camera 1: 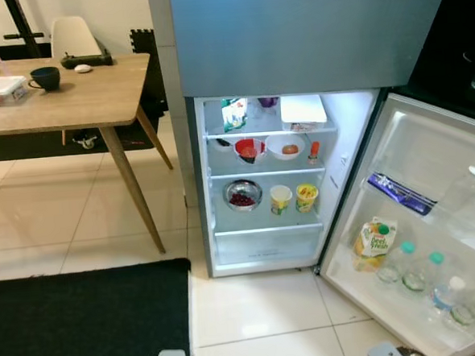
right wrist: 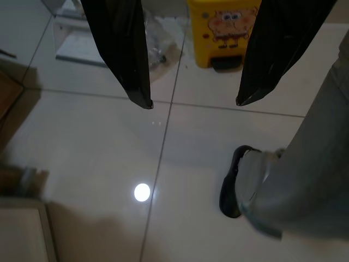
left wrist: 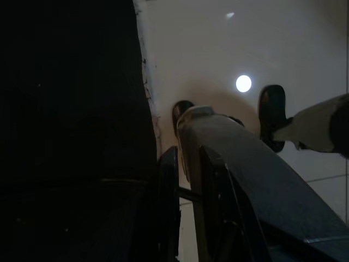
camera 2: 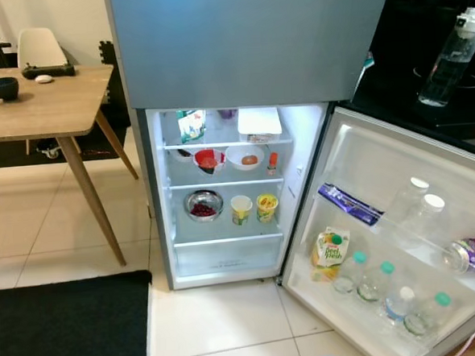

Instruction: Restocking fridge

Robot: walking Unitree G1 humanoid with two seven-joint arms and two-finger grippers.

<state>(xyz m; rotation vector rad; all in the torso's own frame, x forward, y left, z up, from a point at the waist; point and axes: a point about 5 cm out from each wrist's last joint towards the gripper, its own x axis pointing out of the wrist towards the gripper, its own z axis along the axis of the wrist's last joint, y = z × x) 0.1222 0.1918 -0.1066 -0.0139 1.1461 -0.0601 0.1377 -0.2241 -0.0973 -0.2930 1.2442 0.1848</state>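
Observation:
The fridge stands open and lit in front of me. Its top shelf holds a carton and a white box. Two bowls and a small red bottle sit on the middle shelf. Lower down are a steel bowl of red fruit and two cups. The open door carries a juice carton, a purple packet and several water bottles. My right gripper hangs open over the floor tiles. My left gripper hangs in the dark beside a black mat.
A wooden table with a dark cup stands left of the fridge, with a white chair behind it. A black mat covers the floor at the left. A clear bottle stands on the black counter. A grey leg and black wheel of my base are near a yellow bin.

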